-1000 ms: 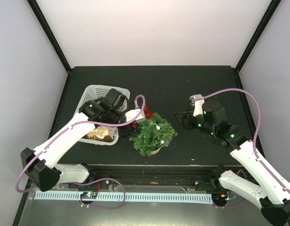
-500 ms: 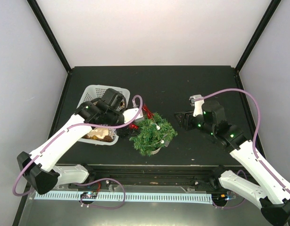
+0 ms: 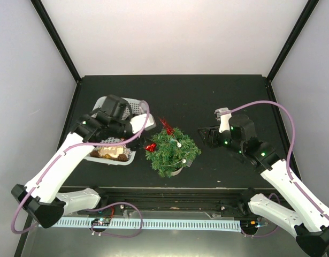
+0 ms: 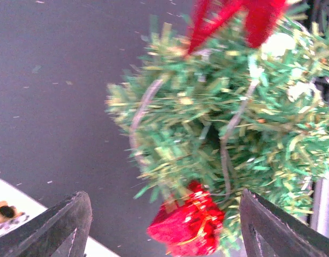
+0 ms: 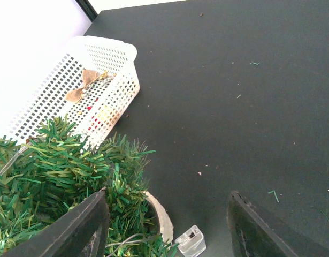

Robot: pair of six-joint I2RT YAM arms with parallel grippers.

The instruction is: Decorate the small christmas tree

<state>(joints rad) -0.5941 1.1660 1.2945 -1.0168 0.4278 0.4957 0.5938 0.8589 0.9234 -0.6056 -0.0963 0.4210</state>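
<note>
Small christmas tree (image 3: 170,151) on the black table (image 3: 223,96), both grippers standing off it with jaws apart.

The tree stands in its cream pot (image 3: 176,171) near the table's front edge, between the two arms and just right of the white perforated basket (image 3: 135,100). The left gripper (image 4: 163,203) hangs over the basket's right end, facing the tree, its jaws spread wide and holding nothing. The right gripper (image 3: 204,135) sits just right of the tree, also spread and empty. A red bow (image 3: 167,127) tops the tree at its far side. A small red gift ornament (image 3: 151,147) hangs on its left branches.
</note>
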